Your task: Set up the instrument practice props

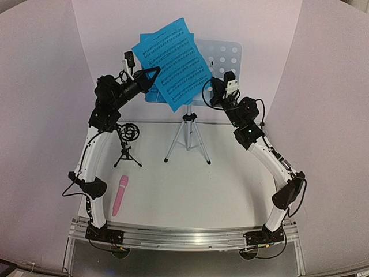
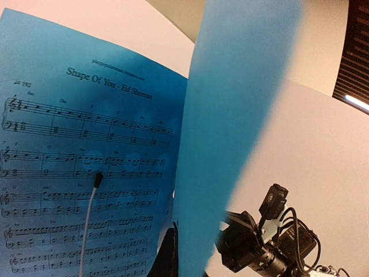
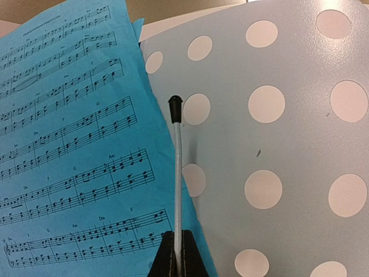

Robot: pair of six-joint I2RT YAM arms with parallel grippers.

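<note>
Top external: left gripper (image 1: 155,72) is pinching 1 page (image 2: 230,115), right gripper (image 3: 175,245) clamping the retainer wire (image 3: 177,167) above its jaws; tucking likely follows.

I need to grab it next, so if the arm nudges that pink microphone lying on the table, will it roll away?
Likely yes: the pink microphone is a slim round stick lying flat on the smooth white table, so a sideways nudge could roll it. It looks light, so it may skid too.

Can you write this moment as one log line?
left gripper shut on sheet-music page | right gripper shut on wire clip | pink microphone lying on table
</note>
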